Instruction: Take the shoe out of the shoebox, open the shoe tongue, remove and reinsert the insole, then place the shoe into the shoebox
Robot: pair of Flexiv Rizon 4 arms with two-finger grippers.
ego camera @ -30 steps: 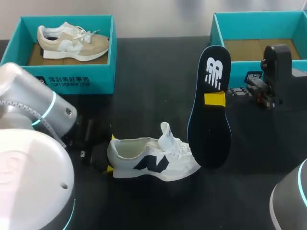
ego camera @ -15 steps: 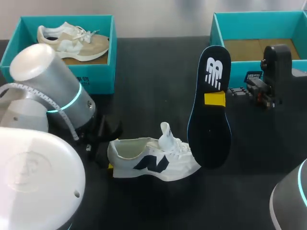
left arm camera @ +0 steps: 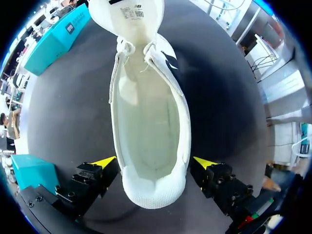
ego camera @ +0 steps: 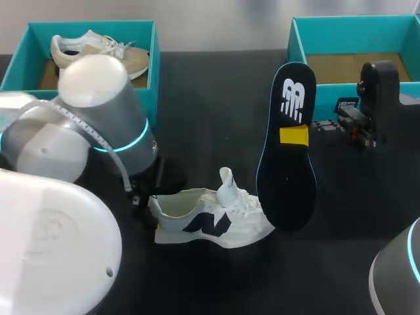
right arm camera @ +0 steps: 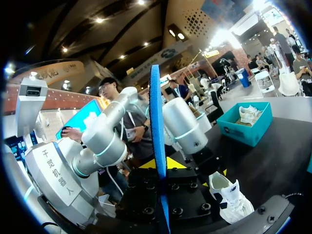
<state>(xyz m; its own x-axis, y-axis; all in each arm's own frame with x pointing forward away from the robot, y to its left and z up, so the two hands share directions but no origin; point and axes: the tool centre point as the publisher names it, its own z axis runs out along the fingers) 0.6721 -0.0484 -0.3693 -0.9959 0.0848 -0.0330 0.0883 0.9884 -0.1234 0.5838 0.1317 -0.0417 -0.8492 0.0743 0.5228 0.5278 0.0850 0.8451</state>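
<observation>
In from 8 o'clock comes the left arm, elbow bulking high, wrist tipped down toward 4 o'clock. Its left gripper hangs low, fingers spread wide, pinching nothing. At 3 o'clock the right arm sits level, the right gripper pointing to 9 o'clock and clamped on the upright insole.

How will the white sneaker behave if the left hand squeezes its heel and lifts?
The white low-top sneaker with navy logo looks empty inside, so its heel, sitting inside the open left hand, will probably squash somewhat. The raised tongue suggests a soft, floppy upper. It is likely light for its size, so it may slide if nudged.
</observation>
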